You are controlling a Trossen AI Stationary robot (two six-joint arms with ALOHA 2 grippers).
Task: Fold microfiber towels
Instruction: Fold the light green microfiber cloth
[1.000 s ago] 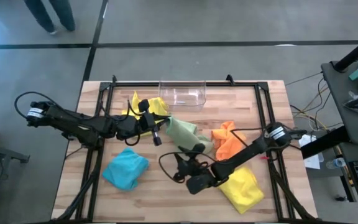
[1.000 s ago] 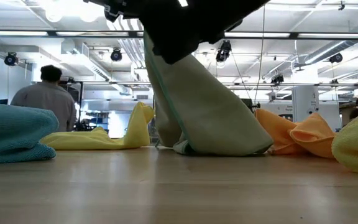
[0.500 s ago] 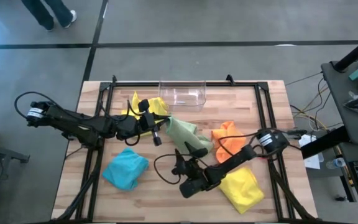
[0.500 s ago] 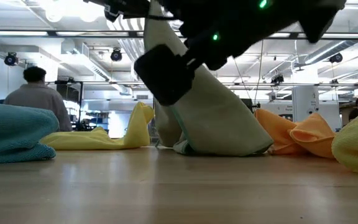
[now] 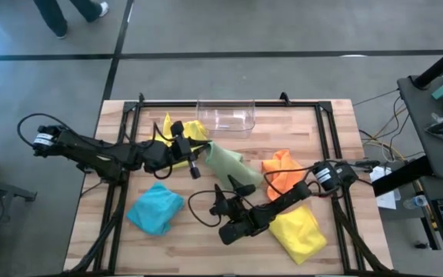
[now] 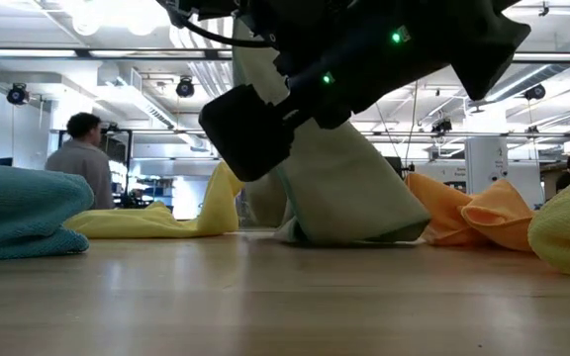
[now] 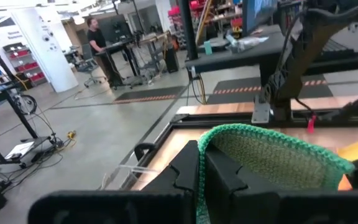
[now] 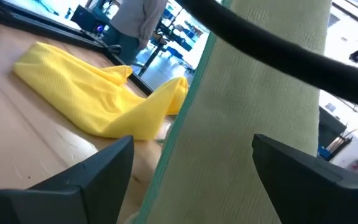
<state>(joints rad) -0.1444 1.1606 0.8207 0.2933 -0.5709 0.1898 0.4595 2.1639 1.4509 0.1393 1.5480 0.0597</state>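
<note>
Dial laid over the table in the high view, twelve at the far edge.

Nearest, at about five o'clock: one yellow towel (image 5: 298, 231), bunched, untouched. At about seven: the light blue towel (image 5: 156, 209), likewise crumpled and left alone.

Next in, just short of centre: the right gripper (image 5: 228, 196), barely shifted within the last second and now right at the near edge of the pale green towel (image 5: 225, 163). Fingers (image 8: 73, 186) spread wide in its wrist view, the hanging green cloth (image 8: 253, 81) filling the gap between them, nothing clamped yet.

At centre: that green towel, lifted into a tent, its lower part resting on the wood. Just toward ten o'clock of it: the left gripper (image 5: 200, 156), pinched tight on an upper corner of the cloth, seen plainly in the left wrist view with the green hem (image 7: 266, 155) caught between the dark fingers (image 7: 185, 177).

Probable meaning: a second grasp about to be taken, so as to stretch the towel flat between both arms before any fold. No fold made so far, by the look of all five cloths.

Farther, at about three: the orange towel (image 5: 283, 173), heaped. At about eleven: the second yellow towel (image 5: 187, 131). At twelve: a clear bin (image 5: 225, 115). Beyond the table, a person (image 6: 82, 158) standing in the room.
</note>
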